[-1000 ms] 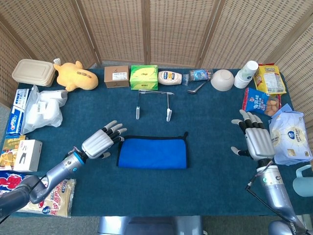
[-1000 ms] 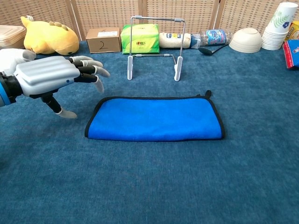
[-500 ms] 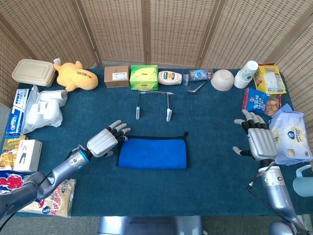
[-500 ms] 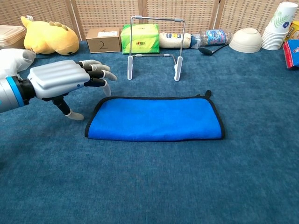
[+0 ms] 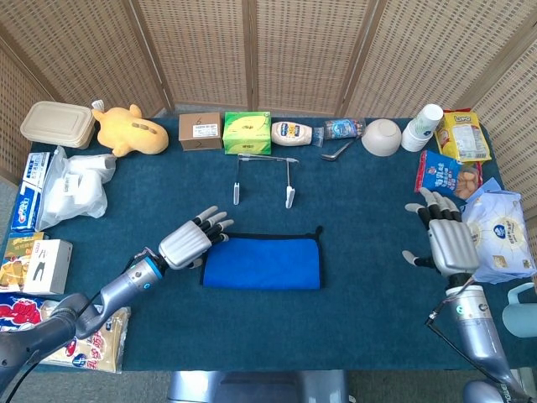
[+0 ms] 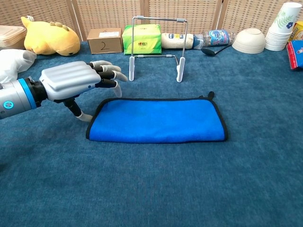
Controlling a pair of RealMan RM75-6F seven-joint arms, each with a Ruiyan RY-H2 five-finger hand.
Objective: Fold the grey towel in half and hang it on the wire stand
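The towel is blue with a black edge, though the task calls it grey. It lies flat and folded on the blue table cloth, in the middle. Behind it stands the wire stand, with nothing on it. My left hand hovers at the towel's left end, fingers spread, its thumb down beside the towel's left edge; it holds nothing. My right hand is far off at the table's right side, fingers apart, and shows only in the head view.
Along the back are a yellow plush, a cardboard box, a green tissue box, a mayonnaise bottle, a bowl and paper cups. Snack bags sit at the right, packets at the left.
My left hand has moved right and forward, from left of the towel to its left edge. My right hand has drifted slightly to the right.
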